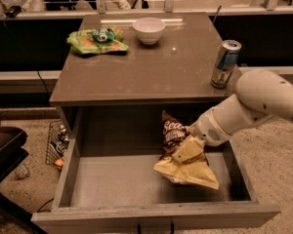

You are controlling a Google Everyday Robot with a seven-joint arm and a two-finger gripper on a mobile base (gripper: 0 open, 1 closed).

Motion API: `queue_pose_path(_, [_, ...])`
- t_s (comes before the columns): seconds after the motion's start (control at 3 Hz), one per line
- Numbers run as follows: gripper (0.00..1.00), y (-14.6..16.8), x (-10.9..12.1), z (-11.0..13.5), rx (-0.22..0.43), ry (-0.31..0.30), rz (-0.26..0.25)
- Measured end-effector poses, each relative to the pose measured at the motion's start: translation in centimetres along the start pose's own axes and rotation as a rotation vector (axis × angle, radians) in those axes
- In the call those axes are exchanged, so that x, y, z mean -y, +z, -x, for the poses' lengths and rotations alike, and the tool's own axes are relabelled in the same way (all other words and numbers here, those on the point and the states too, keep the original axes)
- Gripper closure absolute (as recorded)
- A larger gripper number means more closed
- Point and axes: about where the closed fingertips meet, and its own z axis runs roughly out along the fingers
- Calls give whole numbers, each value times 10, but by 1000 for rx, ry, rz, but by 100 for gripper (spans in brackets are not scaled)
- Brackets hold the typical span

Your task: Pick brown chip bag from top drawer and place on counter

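The brown chip bag [179, 152] hangs tilted in the right half of the open top drawer [68, 165], its pale yellow lower end just above the drawer bottom. My gripper [191, 131] reaches in from the right at the end of the white arm [254, 106] and is shut on the bag's upper right edge. The bag hides only the far finger. The counter [151, 69] lies directly above and behind the drawer.
On the counter stand a flat green bag [95, 40] at the back left, a white bowl [149, 29] at the back middle and a soda can [225, 63] at the right edge. A wire basket [56, 143] sits on the floor to the left.
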Motion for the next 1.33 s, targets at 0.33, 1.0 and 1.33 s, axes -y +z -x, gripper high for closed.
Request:
queue_pose_path(0.33, [100, -59, -14, 13, 1, -37, 30])
queue_pose_path(1.0, [100, -177, -83, 49, -34, -181, 37])
queue_pose_path(1.33, [100, -223, -115, 85, -37, -257, -18])
